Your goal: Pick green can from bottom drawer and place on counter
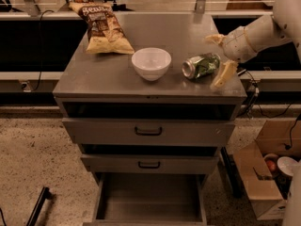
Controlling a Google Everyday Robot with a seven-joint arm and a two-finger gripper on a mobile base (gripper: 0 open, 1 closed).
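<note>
Camera view: spread gripper [219,56] beside green can [202,66] on counter [155,36]

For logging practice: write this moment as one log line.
green can: lying on counter | gripper: open, beside it | bottom drawer: open

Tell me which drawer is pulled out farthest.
The bottom drawer, with no black handle; the top drawer and middle drawer are barely out. The gripper hangs over the counter, by the green can.

Counter [108,74] mid-frame: chip bag [102,28] laid upper left, white bowl [151,62] centred, green can [201,66] on side at right; gripper [219,56] spread wide beside can.
</note>
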